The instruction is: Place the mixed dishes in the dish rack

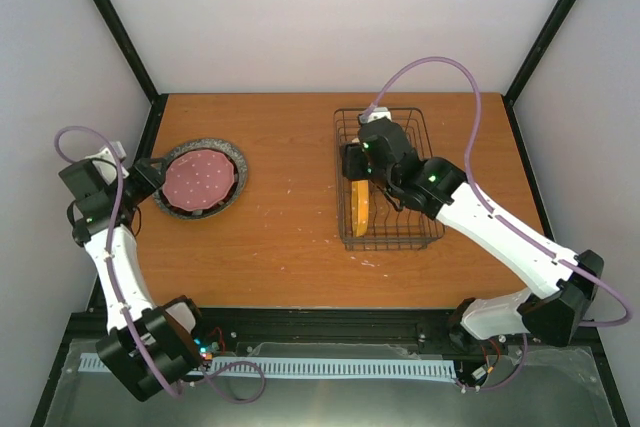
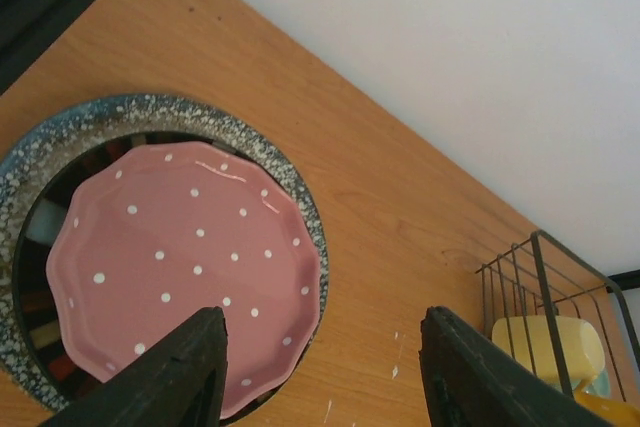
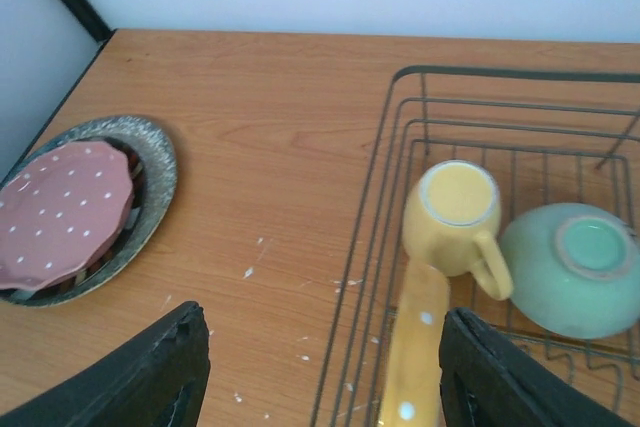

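On the table's left, the maroon-pink speckled plate (image 1: 199,177) (image 2: 185,262) (image 3: 60,212) lies on the larger grey speckled plate (image 1: 236,187) (image 2: 150,112) (image 3: 155,157). My left gripper (image 1: 150,177) (image 2: 320,377) hovers at their left edge. Its jaws are apart, and the pink plate's rim shows just inside one finger (image 2: 175,377). The dish rack (image 1: 425,182) (image 3: 400,147) (image 2: 545,277) holds the orange-yellow plate (image 1: 360,209) (image 3: 415,347) on edge, the yellow mug (image 3: 455,212) (image 2: 545,347) upside down and the pale green bowl (image 3: 580,267) upside down. My right gripper (image 1: 357,162) (image 3: 325,377) hangs open over the rack's left side, holding nothing.
Bare wooden tabletop (image 1: 290,217) with small white flecks lies between the stacked plates and the rack. White walls and black frame posts close in the back and sides.
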`<state>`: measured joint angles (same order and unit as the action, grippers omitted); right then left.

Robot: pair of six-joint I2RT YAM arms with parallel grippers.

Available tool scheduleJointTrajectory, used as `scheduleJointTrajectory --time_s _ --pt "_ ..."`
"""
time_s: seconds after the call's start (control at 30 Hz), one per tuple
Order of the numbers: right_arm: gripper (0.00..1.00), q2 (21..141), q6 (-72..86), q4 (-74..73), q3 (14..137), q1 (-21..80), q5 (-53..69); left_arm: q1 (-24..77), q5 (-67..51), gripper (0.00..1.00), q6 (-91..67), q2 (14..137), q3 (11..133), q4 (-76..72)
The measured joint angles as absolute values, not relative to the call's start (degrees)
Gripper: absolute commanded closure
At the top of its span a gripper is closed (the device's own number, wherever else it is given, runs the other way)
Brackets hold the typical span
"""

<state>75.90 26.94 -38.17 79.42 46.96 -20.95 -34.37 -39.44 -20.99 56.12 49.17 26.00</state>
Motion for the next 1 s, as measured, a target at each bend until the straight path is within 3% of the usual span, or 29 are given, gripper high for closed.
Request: scheduleJointTrajectory --time_s 0.73,0.87,1.0 --pt "0.38 86.89 23.55 -30.06 80.09 45.87 -2.59 -39.86 -43.99 0.44 -16.64 74.72 52.31 30.98" --pt "0.38 87.39 23.49 -28.69 80.12 45.84 -0.51 -39.86 -44.27 0.59 -16.12 76.49 54.06 30.96" --pt "0.38 88.01 23.22 -27.77 80.36 45.78 1.17 -39.86 -44.99 0.63 -14.68 80.27 54.0 31.16"
